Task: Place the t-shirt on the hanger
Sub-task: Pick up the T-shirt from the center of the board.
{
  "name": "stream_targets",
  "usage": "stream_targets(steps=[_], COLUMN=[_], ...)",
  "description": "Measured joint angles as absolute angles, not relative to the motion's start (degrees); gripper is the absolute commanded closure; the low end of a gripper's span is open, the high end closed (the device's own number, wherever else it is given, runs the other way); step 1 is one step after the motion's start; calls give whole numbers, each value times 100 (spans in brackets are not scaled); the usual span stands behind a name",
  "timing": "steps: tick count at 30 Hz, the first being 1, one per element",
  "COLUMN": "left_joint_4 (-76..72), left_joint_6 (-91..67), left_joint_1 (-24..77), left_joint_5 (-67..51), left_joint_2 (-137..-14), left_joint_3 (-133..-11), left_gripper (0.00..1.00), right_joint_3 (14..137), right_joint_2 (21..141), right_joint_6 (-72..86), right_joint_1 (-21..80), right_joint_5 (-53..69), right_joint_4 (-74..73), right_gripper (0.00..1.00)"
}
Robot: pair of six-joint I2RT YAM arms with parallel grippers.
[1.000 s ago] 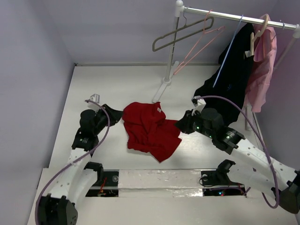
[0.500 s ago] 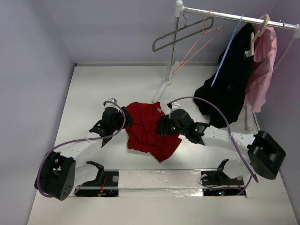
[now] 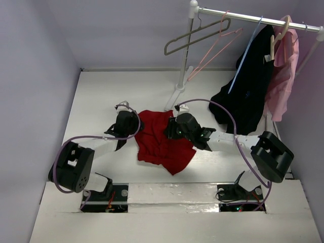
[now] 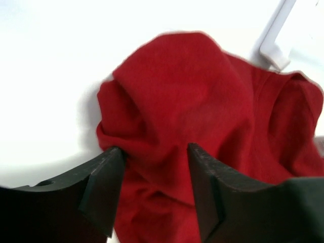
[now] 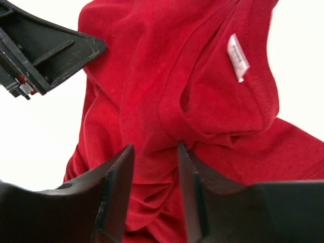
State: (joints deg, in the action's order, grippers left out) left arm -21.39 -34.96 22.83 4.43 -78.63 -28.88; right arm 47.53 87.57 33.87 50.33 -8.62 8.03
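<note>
1. The red t-shirt lay crumpled on the white table, its collar with the small white label turned up.
2. At the t-shirt's left edge, the left gripper had its fingers spread, with a raised fold of red cloth between them.
3. On the t-shirt's upper right part, the right gripper had its fingers parted astride a ridge of cloth just below the collar.
4. Just beyond the t-shirt's far edge stood the foot of the white rack post.
5. Well up and right of the t-shirt, the light-blue hanger hung from the rail, its wire running along the black garment.
6. Further right of the t-shirt hung the pink garment. A grey hanger and a pink hanger hung nearer the post.
</note>
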Motion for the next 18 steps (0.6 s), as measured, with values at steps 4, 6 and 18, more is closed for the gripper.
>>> stream_targets(steps=[4,6,18], left_joint_4=[-2329,-2399,-2263], left_joint_6=[-3492,-3500,-3610], left_joint_1=[2285,2283,2294], left_joint_5=[530,569,716], left_joint_2=[-8119,-8221,-8235], left_joint_3=[-3055,-3127,-3750], left_gripper=[70,76,100], right_joint_3=[4753,4755,5076], right_joint_2=[8748,8779,8930], right_joint_6=[3393,3391,3155], right_joint_1=[5033,5033,5033], right_joint_5=[-1037,-1111,-1151], right_joint_4=[810,801,720], right_gripper=[62,62,100])
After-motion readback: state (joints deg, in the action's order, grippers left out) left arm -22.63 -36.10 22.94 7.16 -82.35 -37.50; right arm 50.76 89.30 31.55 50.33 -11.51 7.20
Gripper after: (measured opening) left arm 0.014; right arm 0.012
